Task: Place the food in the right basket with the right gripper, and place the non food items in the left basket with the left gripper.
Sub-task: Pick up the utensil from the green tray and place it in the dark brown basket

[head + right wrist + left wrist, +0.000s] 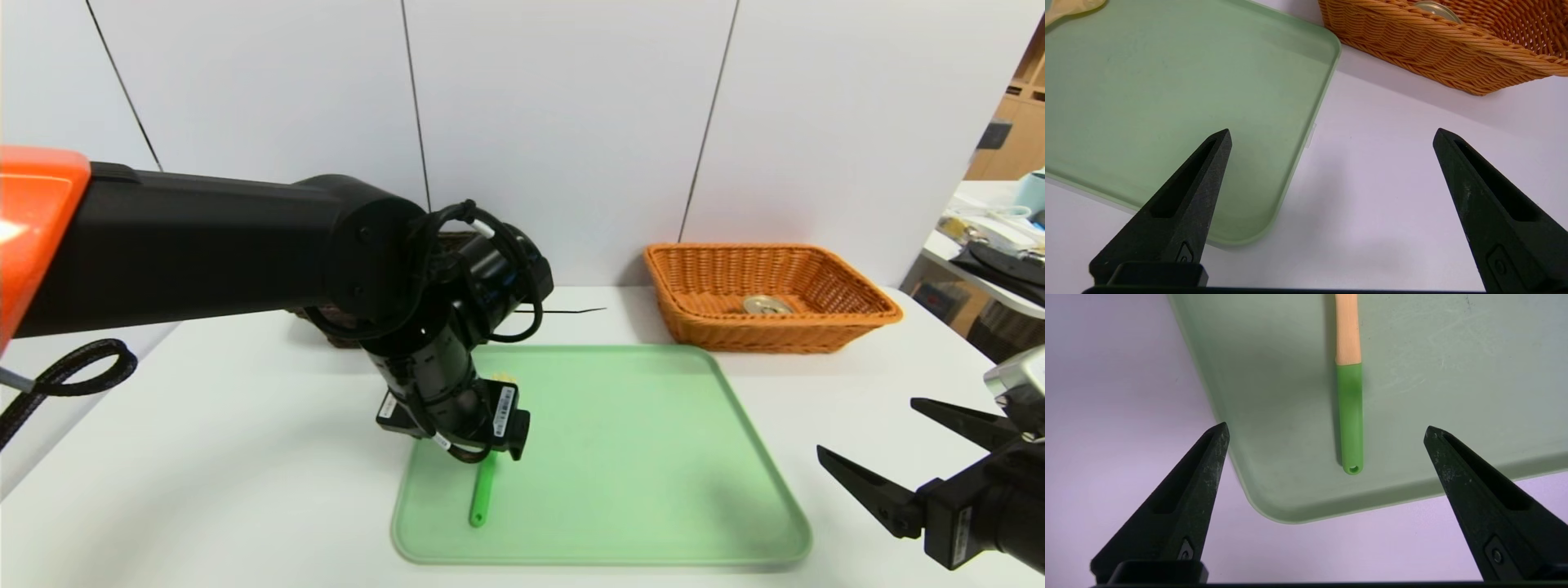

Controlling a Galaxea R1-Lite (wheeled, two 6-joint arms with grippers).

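Head view first: the left gripper (pixel 490 437) hangs over the near-left part of the pale green tray (pixel 653 457), pointing steeply down, its fingers hidden behind the wrist. Poking out below it toward the near edge is the green handle of the pasta fork (pixel 482 494), which lies flat on the tray with its long axis running near to far; a sliver of yellow head shows just beyond the wrist. The left arm is plainly the nearer one — the right gripper (pixel 869 445) sits parked well apart at the near right, off the tray, jaws spread wide. The tin can (pixel 767 305) already rests in the orange basket (pixel 857 327) at the far right. Only a dark edge of the brown basket (pixel 326 322) shows behind the left arm, so its contents cannot be told.

Left wrist view: the left gripper (pixel 1326 430) stands wide open and empty, not touching the fork (pixel 1350 416). The handle end lies between the two tips and a little beyond them, its axis running straight away from the pincer — so a close would likely cross the handle squarely. The shaft is pale wood-yellow, its lower part coated bright green, with a small hanging hole at the tip.

Right wrist view: the right gripper (pixel 1331 134) gapes over bare table beside the tray's corner, with the orange basket beyond.
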